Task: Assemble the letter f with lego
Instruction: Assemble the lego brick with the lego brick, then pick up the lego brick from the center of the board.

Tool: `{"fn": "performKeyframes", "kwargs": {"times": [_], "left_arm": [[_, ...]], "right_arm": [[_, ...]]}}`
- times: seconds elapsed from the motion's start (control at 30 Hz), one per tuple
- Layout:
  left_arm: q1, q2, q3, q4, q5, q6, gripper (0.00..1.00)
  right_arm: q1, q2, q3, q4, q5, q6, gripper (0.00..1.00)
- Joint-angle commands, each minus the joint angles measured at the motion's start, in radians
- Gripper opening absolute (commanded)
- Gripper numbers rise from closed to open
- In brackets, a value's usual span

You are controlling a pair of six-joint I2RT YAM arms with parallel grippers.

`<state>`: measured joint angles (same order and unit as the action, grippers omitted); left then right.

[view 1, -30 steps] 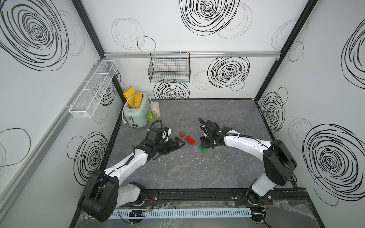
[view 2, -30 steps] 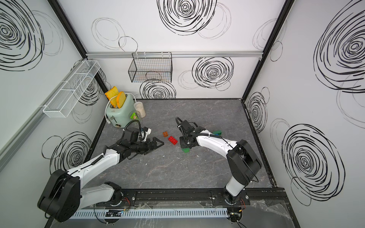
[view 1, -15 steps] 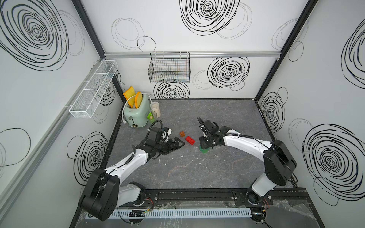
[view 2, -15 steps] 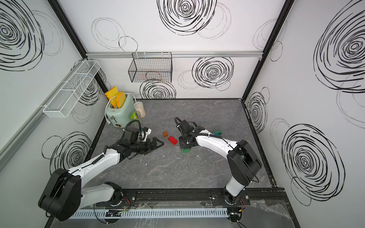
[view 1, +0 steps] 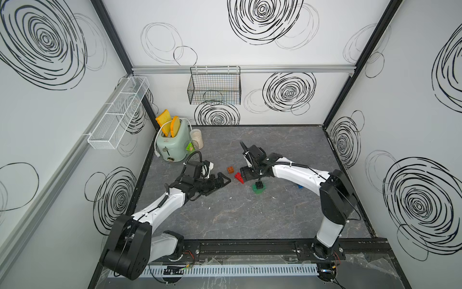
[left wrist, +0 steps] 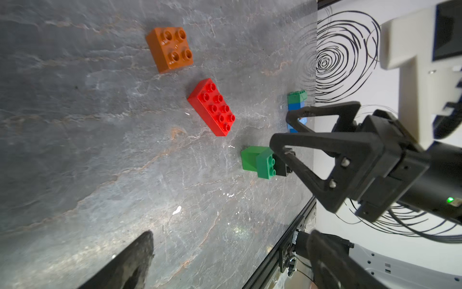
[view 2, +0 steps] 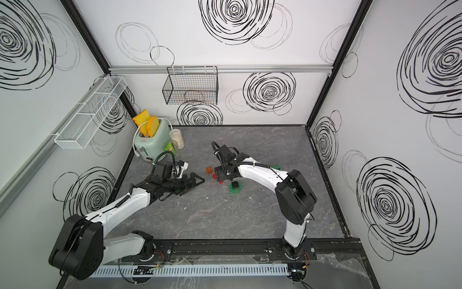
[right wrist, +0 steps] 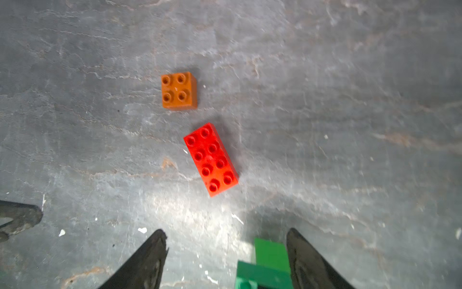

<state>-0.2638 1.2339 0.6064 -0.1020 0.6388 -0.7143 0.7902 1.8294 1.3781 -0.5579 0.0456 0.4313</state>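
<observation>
Looking barely begun: black-on-green stack [view 1: 258,187] mid-bench, red brick [view 1: 238,178] and orange brick [view 1: 230,170] loose beside it; right gripper [right wrist: 225,235] spread apart, left gripper [view 1: 221,184] wide, empty.

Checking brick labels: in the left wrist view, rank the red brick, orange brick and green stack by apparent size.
1. orange brick and red brick: about equal, unranked
2. green stack: smaller, though partly hidden

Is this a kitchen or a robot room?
Probably a robot test booth, not a kitchen: a left arm and right arm bolted to a rail, walls scribbled with black spirals, and a toaster near a whitish cup as props.
</observation>
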Motion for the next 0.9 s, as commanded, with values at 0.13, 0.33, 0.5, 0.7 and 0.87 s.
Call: {"fn": "performKeyframes", "kwargs": {"times": [0.13,0.33,0.5,0.7,0.87], "left_arm": [[0.124,-0.044,-0.004,0.004,0.019,0.021,0.98],[0.180,-0.066,-0.037,0.033,0.019,0.012,0.98],[0.204,-0.054,-0.050,0.044,0.036,0.002,0.98],[0.215,-0.054,-0.058,0.055,0.044,-0.005,0.98],[0.216,-0.050,-0.064,0.064,0.050,-0.010,0.98]], "right_arm": [[0.028,0.190,0.140,0.092,-0.047,-0.110,0.82],[0.044,0.269,0.181,0.164,-0.054,-0.124,0.80],[0.053,0.319,0.206,0.190,-0.028,-0.110,0.75],[0.049,0.370,0.255,0.174,0.031,-0.100,0.69],[0.043,0.403,0.288,0.170,0.036,-0.093,0.63]]}}
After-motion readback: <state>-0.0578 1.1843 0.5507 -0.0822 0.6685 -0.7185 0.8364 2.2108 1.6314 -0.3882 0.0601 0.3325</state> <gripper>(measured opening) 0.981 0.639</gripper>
